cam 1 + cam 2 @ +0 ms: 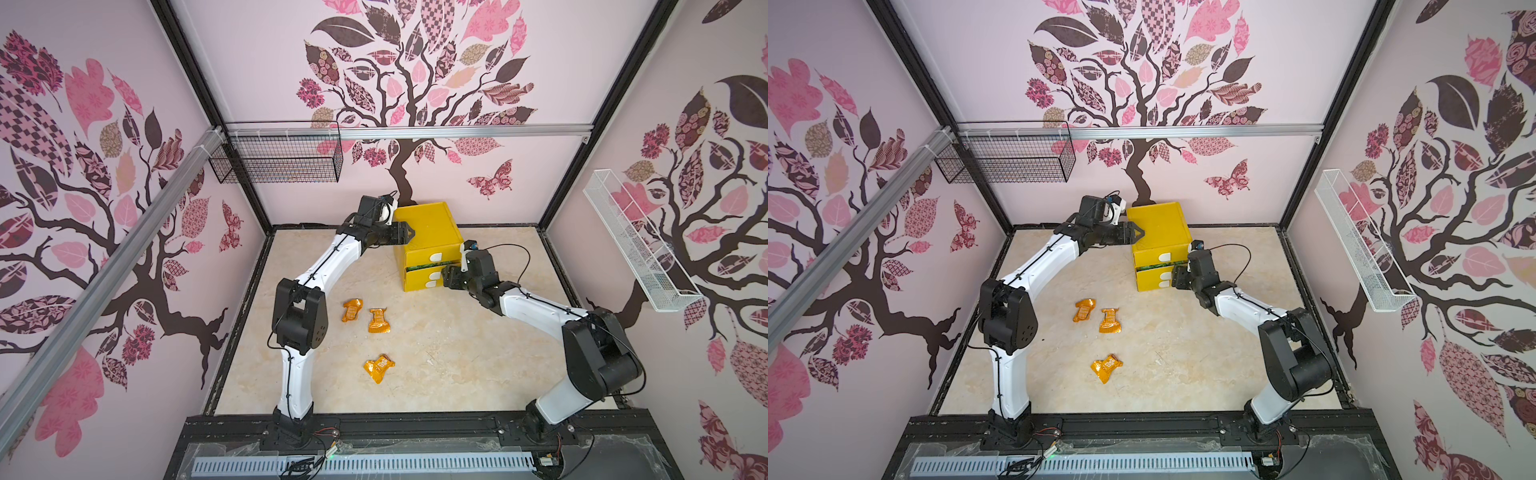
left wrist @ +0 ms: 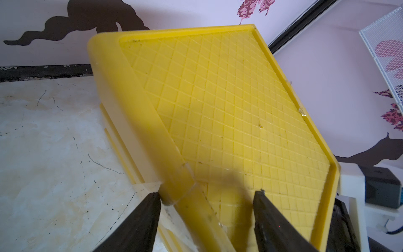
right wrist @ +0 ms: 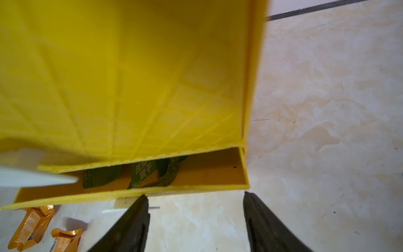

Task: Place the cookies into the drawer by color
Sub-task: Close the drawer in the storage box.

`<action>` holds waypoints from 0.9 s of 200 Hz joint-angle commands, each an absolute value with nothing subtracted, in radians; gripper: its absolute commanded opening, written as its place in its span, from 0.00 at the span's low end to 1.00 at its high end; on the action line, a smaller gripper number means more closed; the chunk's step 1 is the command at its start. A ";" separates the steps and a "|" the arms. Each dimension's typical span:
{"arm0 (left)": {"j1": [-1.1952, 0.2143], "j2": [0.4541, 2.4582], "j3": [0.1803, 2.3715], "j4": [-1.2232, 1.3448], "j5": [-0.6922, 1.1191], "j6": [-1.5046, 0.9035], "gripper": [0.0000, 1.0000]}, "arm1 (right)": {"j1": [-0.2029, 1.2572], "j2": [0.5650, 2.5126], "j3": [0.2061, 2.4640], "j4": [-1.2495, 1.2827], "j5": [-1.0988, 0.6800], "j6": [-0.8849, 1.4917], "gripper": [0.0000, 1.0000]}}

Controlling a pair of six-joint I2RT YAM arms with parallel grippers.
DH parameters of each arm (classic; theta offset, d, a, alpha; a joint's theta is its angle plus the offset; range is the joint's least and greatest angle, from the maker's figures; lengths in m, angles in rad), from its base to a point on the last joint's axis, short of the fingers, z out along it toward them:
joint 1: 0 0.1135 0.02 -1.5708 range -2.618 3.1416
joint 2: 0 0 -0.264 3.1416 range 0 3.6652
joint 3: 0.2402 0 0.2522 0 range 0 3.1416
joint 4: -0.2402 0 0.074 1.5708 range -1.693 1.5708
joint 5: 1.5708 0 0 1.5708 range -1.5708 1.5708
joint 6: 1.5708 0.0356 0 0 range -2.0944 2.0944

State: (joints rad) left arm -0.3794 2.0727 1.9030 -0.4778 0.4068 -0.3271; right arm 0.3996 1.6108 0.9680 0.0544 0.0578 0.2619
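Observation:
The yellow drawer (image 1: 428,232) (image 1: 1158,230) stands at the back of the table, its middle drawer pulled out a little. Green cookies (image 1: 432,264) (image 3: 139,174) lie inside that drawer. Three orange cookies (image 1: 352,310) (image 1: 379,321) (image 1: 379,368) rest on the table in front. My left gripper (image 1: 409,233) (image 2: 206,194) is open, its fingers straddling the chest's top left edge (image 2: 185,196). Low at the front's right side, my right gripper (image 1: 446,278) (image 3: 195,195) is open and empty, its fingertips just short of the pulled-out drawer's front rim (image 3: 196,187). No black cookies show.
A black wire basket (image 1: 278,160) hangs on the back wall at the left. On the right wall hangs a white wire basket (image 1: 636,245). The marble tabletop (image 1: 457,345) stretches between the two arm bases.

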 commanded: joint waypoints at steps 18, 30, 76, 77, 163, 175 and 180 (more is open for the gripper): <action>-0.390 2.132 1.854 -0.612 0.394 -0.286 0.70 | 0.388 1.660 0.981 0.228 0.099 0.294 0.73; -0.390 2.129 1.854 -0.612 0.394 -0.284 0.70 | 0.388 1.661 0.963 0.273 0.111 0.303 0.73; -0.389 2.132 1.856 -0.611 0.394 -0.282 0.70 | 0.388 1.684 0.891 0.431 0.173 0.348 0.74; -0.390 2.131 1.856 -0.612 0.394 -0.282 0.70 | 0.388 1.685 0.891 0.431 0.173 0.349 0.74; -0.390 2.123 1.861 -0.613 0.401 -0.287 0.70 | 0.338 1.426 0.829 0.100 0.080 0.311 0.75; -0.390 2.122 1.863 -0.614 0.403 -0.288 0.70 | 0.319 1.374 0.828 0.021 0.076 0.307 0.75; -0.390 2.122 1.864 -0.612 0.404 -0.289 0.70 | 0.311 1.355 0.831 -0.008 0.072 0.304 0.75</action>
